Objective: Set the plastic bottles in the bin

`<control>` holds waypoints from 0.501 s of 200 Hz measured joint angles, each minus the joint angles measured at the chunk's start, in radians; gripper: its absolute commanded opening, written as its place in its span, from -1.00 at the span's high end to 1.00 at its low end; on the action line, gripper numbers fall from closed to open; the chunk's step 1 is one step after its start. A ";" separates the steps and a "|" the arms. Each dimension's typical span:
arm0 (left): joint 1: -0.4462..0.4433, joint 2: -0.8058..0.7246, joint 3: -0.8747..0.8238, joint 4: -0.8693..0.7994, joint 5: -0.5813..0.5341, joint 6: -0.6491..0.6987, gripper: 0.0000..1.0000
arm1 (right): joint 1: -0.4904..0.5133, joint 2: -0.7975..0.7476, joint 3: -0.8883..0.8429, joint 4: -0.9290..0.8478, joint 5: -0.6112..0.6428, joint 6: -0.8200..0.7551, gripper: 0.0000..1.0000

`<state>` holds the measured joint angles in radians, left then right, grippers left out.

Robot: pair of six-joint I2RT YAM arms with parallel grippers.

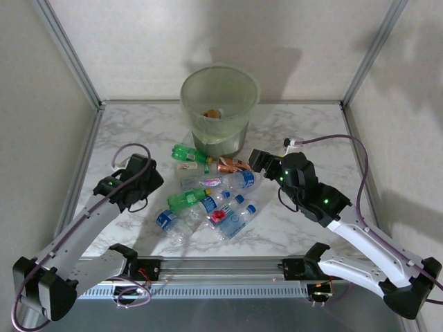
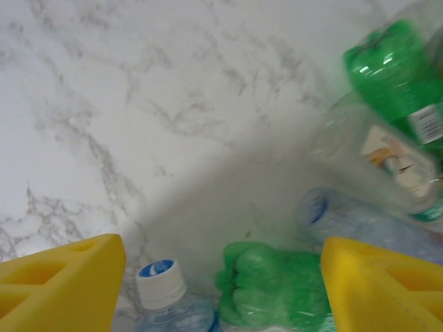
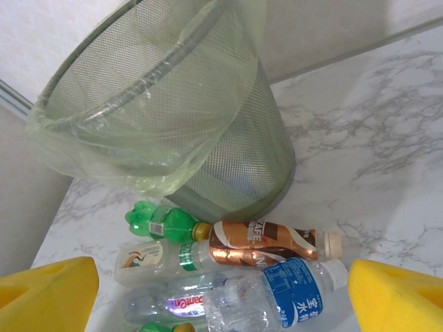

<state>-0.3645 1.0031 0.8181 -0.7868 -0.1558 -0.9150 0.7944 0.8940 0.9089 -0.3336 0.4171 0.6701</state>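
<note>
Grey wire-mesh round bin [image 1: 225, 135] [image 3: 235, 159], lined with a pale-green translucent plastic bag, upright on a white marble-patterned tabletop [image 1: 131, 135]. A small orange item [image 1: 211, 114] lies inside, kind not discernible. Positions below are taken from the bin.

1. Left gripper [image 1: 156, 184] [image 2: 223, 266], yellow foam fingers [image 2: 62, 283]. Front-left of the bin, at the left edge of the bottle heap. Claw released, jaws wide apart. Between them lie a white-capped clear bottle [image 2: 161, 283] and a crumpled green bottle [image 2: 270, 287]; neither is clamped.

2. Plastic bottles, lying on their sides in a heap directly in front of the bin.
- Just before its base: a green bottle with a yellow cap [image 1: 188, 152] [image 3: 163, 223].
- Next row: a clear bottle with a white-and-green label [image 1: 188, 169] [image 3: 159, 256] and a copper-labelled bottle with a cream cap [image 1: 232, 164] [image 3: 266, 242].
- Further forward: a blue-labelled clear bottle [image 1: 241, 181] [image 3: 291, 294].
- Farthest: a red-labelled bottle [image 1: 218, 216], flanked by two more with blue labels.

3. Right gripper [image 1: 255, 160] [image 3: 223, 277]. Front-right of the bin, at the heap's right edge. Claw released, jaws wide apart, grasping nothing.
</note>
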 measured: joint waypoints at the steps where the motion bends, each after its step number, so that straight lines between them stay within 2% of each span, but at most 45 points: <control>1: 0.000 0.000 -0.005 0.000 0.003 -0.002 -0.47 | 0.000 0.000 -0.001 0.000 0.000 0.000 -0.86; 44: 0.000 0.002 -0.140 0.024 0.083 -0.082 -0.42 | 0.000 -0.021 -0.027 -0.008 0.009 0.016 -0.85; 100: 0.000 0.006 -0.241 0.104 0.132 -0.157 -0.38 | 0.000 -0.020 -0.029 -0.008 0.009 0.027 -0.82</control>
<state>-0.3645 1.0088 0.5766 -0.6830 -0.0242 -1.0721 0.7944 0.8742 0.8803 -0.3416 0.4259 0.6968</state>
